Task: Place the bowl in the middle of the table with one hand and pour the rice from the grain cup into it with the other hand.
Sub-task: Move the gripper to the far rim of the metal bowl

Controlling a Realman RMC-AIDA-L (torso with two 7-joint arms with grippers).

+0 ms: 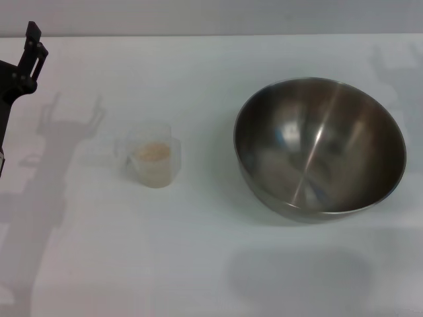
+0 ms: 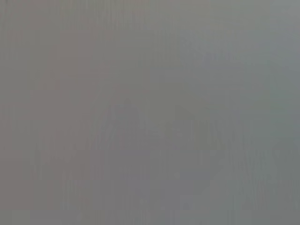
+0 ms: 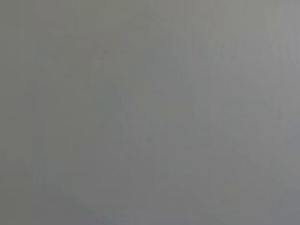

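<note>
The steel bowl (image 1: 320, 146) sits empty on the white table (image 1: 198, 264), right of the middle. The clear grain cup (image 1: 153, 162) stands upright left of the middle, with pale rice (image 1: 153, 152) inside it. My left gripper (image 1: 30, 49) is a black shape at the far left edge, raised and well apart from the cup. My right gripper is out of the head view. Both wrist views show only a plain grey surface, with no object in them.
The table's far edge (image 1: 211, 35) runs across the top of the head view. Arm shadows (image 1: 59, 152) fall on the table left of the cup.
</note>
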